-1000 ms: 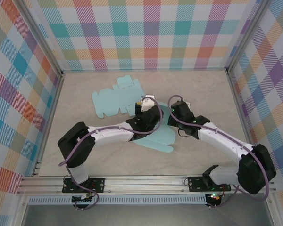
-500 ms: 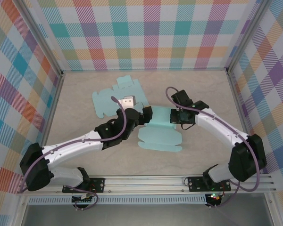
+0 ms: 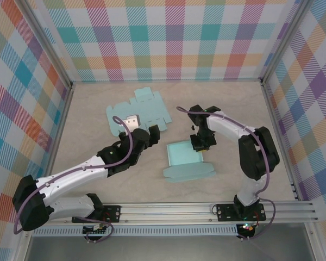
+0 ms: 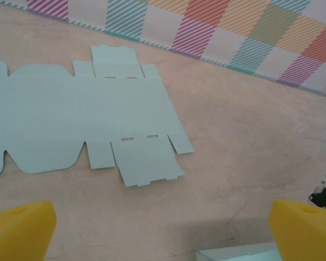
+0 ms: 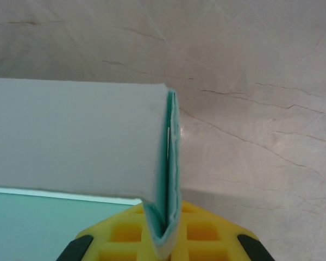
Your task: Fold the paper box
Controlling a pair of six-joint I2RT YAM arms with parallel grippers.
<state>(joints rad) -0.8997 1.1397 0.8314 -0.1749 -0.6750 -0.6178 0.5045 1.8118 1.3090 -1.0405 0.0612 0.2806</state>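
The part-folded teal paper box [image 3: 186, 161] lies at mid-table, several walls standing and a flap spread toward the near edge. My right gripper [image 3: 199, 142] is shut on its far right wall. In the right wrist view that doubled wall [image 5: 171, 163] is pinched between the yellow pads [image 5: 206, 239] of my right gripper [image 5: 171, 242]. My left gripper [image 3: 145, 132] hovers open to the left of the box, apart from it. Its yellow fingertips [image 4: 19, 228] stand wide with nothing between them, and a box corner [image 4: 233, 254] shows at the bottom edge.
A second flat teal box blank [image 3: 137, 115] lies at the back left, ahead of the left gripper [image 4: 163, 239], and is seen as a blank [image 4: 81, 122] in the left wrist view. Checkered walls [image 3: 174, 38] close in the table on three sides.
My left gripper opened, let go of the box and drew back to the left. My right gripper shifted with the box, whose walls now stand up.
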